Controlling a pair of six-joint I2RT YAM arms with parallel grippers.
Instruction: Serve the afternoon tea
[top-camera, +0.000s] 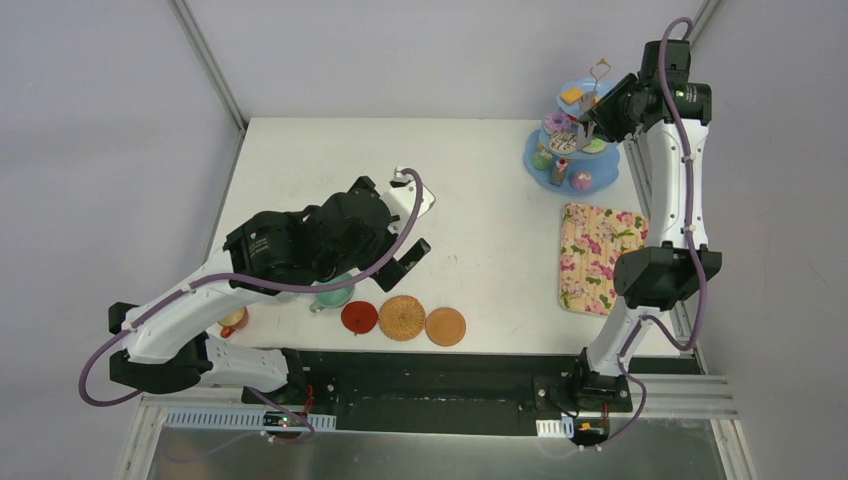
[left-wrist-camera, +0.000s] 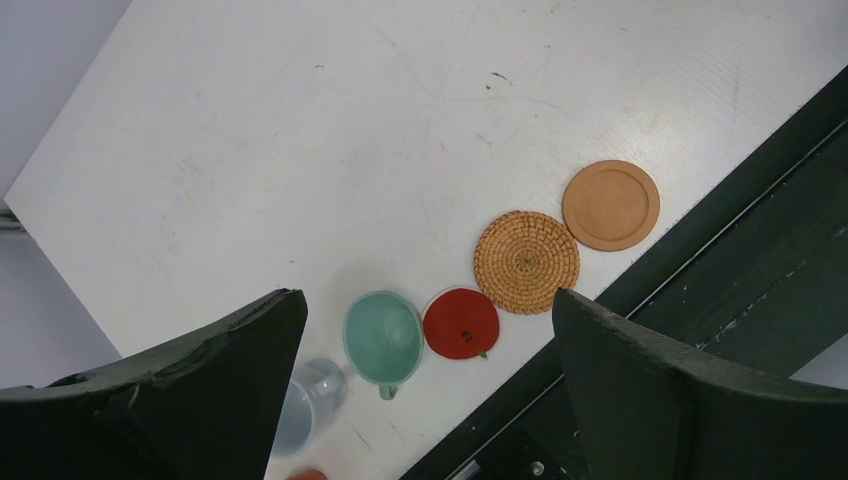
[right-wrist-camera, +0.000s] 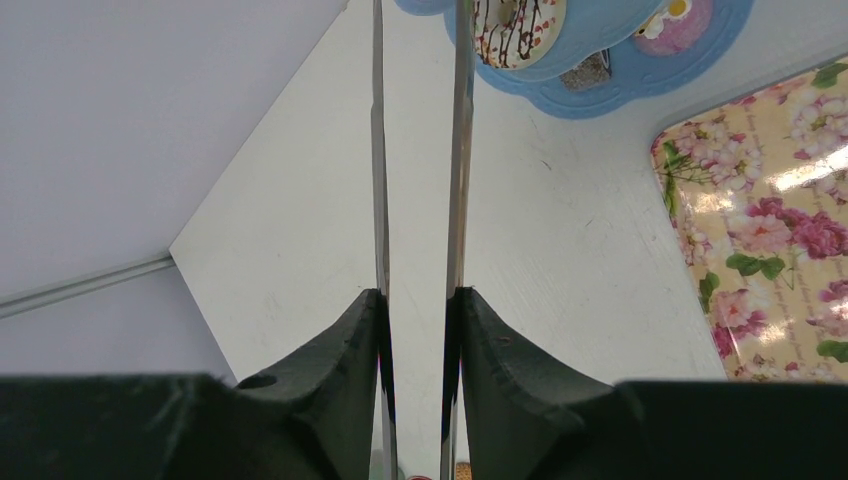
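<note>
The mint green cup (left-wrist-camera: 383, 336) stands beside the red coaster (left-wrist-camera: 461, 323), with the woven coaster (left-wrist-camera: 527, 262) and the tan coaster (left-wrist-camera: 610, 205) in a row along the table's near edge. The grey-blue cup (left-wrist-camera: 310, 400) and the orange cup (top-camera: 233, 320) stand further left. My left gripper (left-wrist-camera: 425, 300) is open and empty above the mint cup and red coaster. My right gripper (right-wrist-camera: 418, 295) is shut on the long metal tongs (right-wrist-camera: 460, 150), which point at the light-blue stand (right-wrist-camera: 600, 90). The stand (top-camera: 570, 150) holds donuts (right-wrist-camera: 518, 30) and biscuits.
The flat floral tray (top-camera: 598, 258) lies at the right, in front of the stand, and shows in the right wrist view (right-wrist-camera: 770, 220). A black rail runs along the near table edge (left-wrist-camera: 700, 300). Frame posts stand at the back corners.
</note>
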